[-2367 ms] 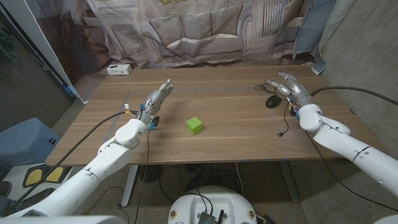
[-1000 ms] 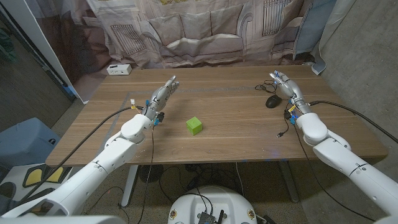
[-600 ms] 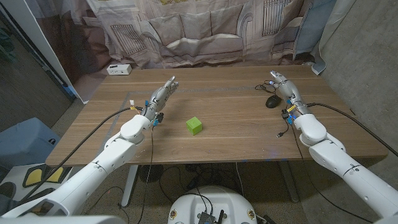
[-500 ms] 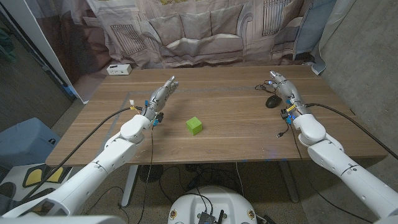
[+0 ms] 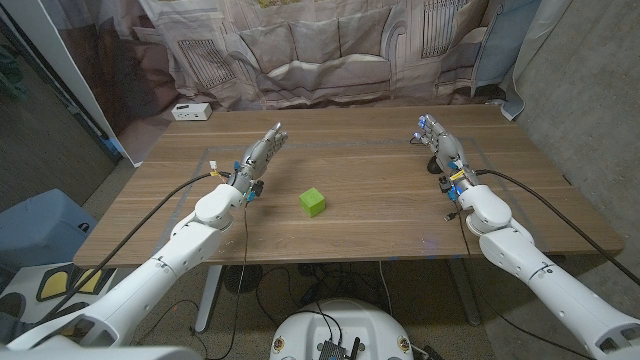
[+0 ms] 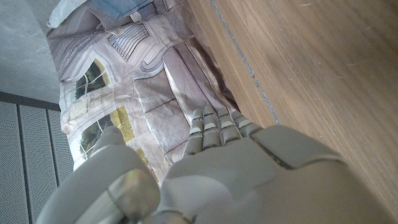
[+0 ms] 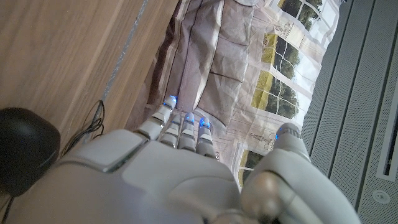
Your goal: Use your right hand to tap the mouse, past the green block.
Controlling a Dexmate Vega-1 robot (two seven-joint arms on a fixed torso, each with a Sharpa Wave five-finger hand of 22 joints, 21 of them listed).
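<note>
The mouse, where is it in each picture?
Head view: the black mouse sits far right on the table, mostly hidden behind the right hand.
Right wrist view: the mouse is a dark round shape beside the hand.
Left wrist view: no mouse.
Shared landmark: the printed curtain behind the table.

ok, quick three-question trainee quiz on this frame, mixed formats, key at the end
1. True or false: the right hand holds the mouse.
2. What lies on the table between the two hands? A) green block B) red cup C) spoon
3. Fill in: the left hand holds ____.

Key: 1 false, its fingers are apart above the mouse, gripping nothing. 2 A. 3 nothing, fingers extended.
</note>
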